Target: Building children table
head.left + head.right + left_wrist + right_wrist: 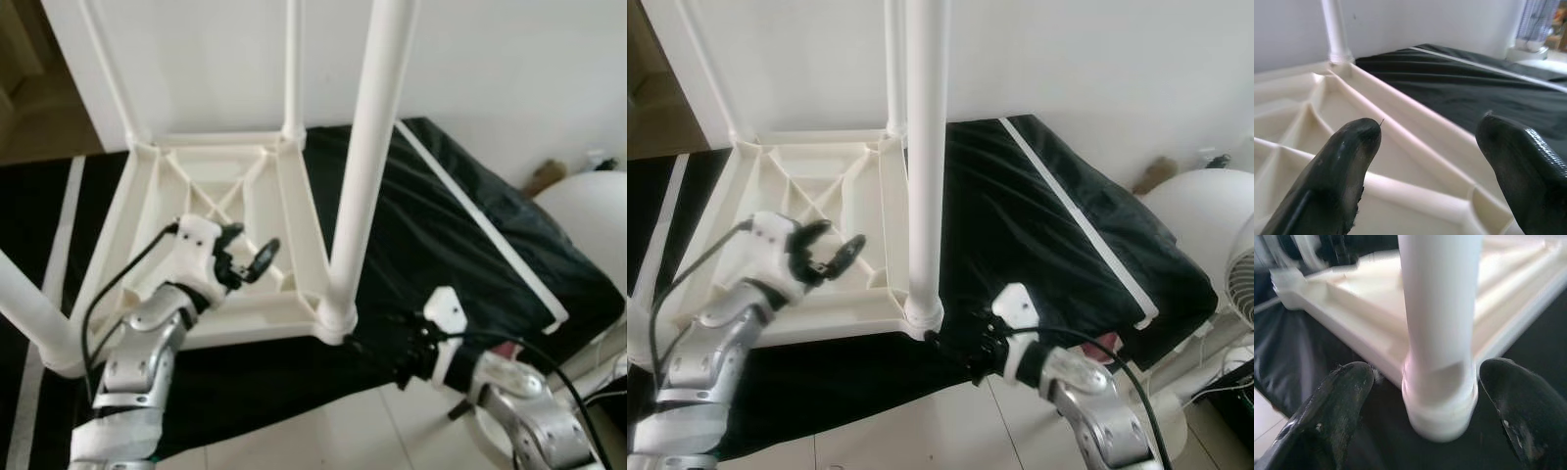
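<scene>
No legible text, labels, brands or numbers anywhere: none on the tabletop [211,211], its legs, the dark cloth [460,235] or either arm.

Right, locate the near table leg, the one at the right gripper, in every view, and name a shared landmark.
Left eye view: near leg stands right of centre, socketed in the upturned tabletop's near corner.
Right eye view: centre, running up out of frame.
Left wrist view: not in it; the post there is the far leg.
Right wrist view: between the right gripper fingers.
Shared landmark: black sheet.
</scene>
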You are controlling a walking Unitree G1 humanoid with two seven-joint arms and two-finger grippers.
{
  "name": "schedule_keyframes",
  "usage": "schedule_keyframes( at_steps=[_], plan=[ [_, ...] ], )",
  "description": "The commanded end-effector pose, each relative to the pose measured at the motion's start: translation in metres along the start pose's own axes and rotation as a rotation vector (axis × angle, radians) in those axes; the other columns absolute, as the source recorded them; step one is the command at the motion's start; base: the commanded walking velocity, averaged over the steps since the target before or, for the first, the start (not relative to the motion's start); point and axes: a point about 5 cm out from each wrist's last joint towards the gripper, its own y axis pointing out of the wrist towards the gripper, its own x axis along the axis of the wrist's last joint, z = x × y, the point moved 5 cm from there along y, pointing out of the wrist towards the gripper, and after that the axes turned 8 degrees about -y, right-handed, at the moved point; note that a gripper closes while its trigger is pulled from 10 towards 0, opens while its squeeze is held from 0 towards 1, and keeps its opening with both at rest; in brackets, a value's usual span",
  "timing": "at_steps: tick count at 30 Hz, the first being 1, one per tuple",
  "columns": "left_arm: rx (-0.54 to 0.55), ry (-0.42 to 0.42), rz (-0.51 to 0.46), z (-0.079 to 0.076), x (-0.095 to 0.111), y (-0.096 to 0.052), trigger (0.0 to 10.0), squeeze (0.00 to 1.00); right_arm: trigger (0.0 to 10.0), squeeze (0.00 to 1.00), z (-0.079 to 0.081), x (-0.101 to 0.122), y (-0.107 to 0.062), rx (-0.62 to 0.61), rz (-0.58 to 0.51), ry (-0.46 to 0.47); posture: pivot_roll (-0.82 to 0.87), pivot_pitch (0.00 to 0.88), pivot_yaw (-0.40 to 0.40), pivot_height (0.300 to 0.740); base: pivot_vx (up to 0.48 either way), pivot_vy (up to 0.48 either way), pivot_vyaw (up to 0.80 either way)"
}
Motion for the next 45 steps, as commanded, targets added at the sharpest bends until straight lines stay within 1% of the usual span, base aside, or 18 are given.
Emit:
schedule_keyframes(
  at_steps=[1,5,9,11,16,20,22,25,27,31,32,33,34,35,39,40,43,45],
  plan=[
    [0.050,0.045,0.020,0.011,-0.004,-0.003,10.0,0.00,10.0,0.00,-0.001,-0.001,0.004,0.012,0.001,0.011,-0.02,0.014,-0.030,0.740,0.000,0.000,0.00],
    [0.054,0.044,0.040,0.015,-0.005,-0.007,10.0,0.00,10.0,0.00,-0.003,0.001,0.008,0.004,-0.003,0.010,-0.02,0.013,-0.023,0.740,0.000,0.000,0.00],
    [-0.017,0.027,0.068,0.000,-0.008,-0.018,10.0,0.00,10.0,0.00,-0.005,0.006,0.016,-0.038,-0.034,0.001,-0.01,0.018,-0.018,0.740,0.000,0.000,0.00],
    [-0.017,0.027,0.068,0.000,-0.008,-0.018,10.0,0.00,10.0,0.00,-0.005,0.006,0.016,-0.038,-0.034,0.001,-0.01,0.018,-0.018,0.740,0.000,0.000,0.00],
    [-0.199,0.044,0.143,-0.023,-0.017,-0.033,10.0,0.00,10.0,0.00,-0.013,0.025,0.037,-0.105,-0.124,-0.023,0.00,0.036,-0.019,0.740,0.000,0.000,0.00],
    [-0.228,0.063,0.161,-0.026,-0.018,-0.038,10.0,0.00,10.0,0.00,-0.014,0.026,0.040,-0.104,-0.123,-0.030,0.00,0.046,-0.029,0.740,0.000,0.000,0.00],
    [-0.291,0.085,0.194,-0.034,-0.015,-0.048,10.0,0.00,10.0,0.00,-0.017,0.027,0.043,-0.104,-0.121,-0.038,0.01,0.053,-0.041,0.740,0.000,0.000,0.00],
    [-0.325,0.100,0.207,-0.040,-0.013,-0.053,10.0,0.00,10.0,0.00,-0.019,0.028,0.043,-0.105,-0.121,-0.044,0.01,0.056,-0.044,0.740,0.000,0.000,0.00],
    [-0.371,0.088,0.230,-0.051,-0.013,-0.057,10.0,0.00,9.7,0.00,-0.028,0.023,0.039,-0.126,-0.097,-0.059,0.02,0.052,-0.046,0.740,0.000,0.000,0.00],
    [-0.421,0.074,0.232,-0.063,-0.011,-0.060,10.0,0.00,10.0,0.00,-0.037,0.019,0.034,-0.154,-0.084,-0.067,0.02,0.053,-0.044,0.740,0.000,0.000,0.00],
    [-0.446,0.052,0.235,-0.069,-0.011,-0.061,10.0,0.00,4.5,0.00,-0.041,0.018,0.031,-0.172,-0.081,-0.069,0.02,0.050,-0.040,0.740,0.000,0.000,0.00],
    [-0.467,0.033,0.234,-0.073,-0.010,-0.061,10.0,0.00,3.6,0.00,-0.044,0.016,0.029,-0.183,-0.080,-0.069,0.02,0.045,-0.039,0.740,0.000,0.000,0.00],
    [-0.467,0.033,0.234,-0.073,-0.010,-0.061,10.0,0.00,3.6,0.00,-0.044,0.016,0.029,-0.183,-0.080,-0.069,0.02,0.045,-0.039,0.740,0.000,0.000,0.00],
    [-0.486,0.013,0.230,-0.077,-0.007,-0.058,10.0,0.00,0.0,0.00,-0.051,0.014,0.023,-0.217,-0.074,-0.072,0.03,0.050,-0.042,0.740,0.000,0.000,0.00],
    [-0.499,-0.018,0.224,-0.082,-0.003,-0.051,10.0,0.00,0.0,0.00,-0.057,0.009,0.016,-0.243,-0.053,-0.069,0.04,0.060,-0.051,0.740,0.000,0.000,0.00],
    [-0.493,0.012,0.208,-0.085,-0.003,-0.047,10.0,0.00,0.0,0.00,-0.060,0.006,0.011,-0.258,-0.040,-0.070,0.03,0.065,-0.056,0.740,0.000,0.000,0.00],
    [-0.490,0.017,0.214,-0.088,-0.006,-0.045,10.0,0.00,0.0,0.00,-0.063,0.003,0.006,-0.275,-0.029,-0.067,0.03,0.065,-0.056,0.740,0.000,0.000,0.00],
    [-0.498,-0.019,0.245,-0.098,-0.015,-0.041,10.0,0.00,0.0,0.00,-0.069,-0.001,-0.005,-0.319,-0.012,-0.065,0.00,0.078,-0.055,0.740,0.000,0.000,0.00]
  ],
)
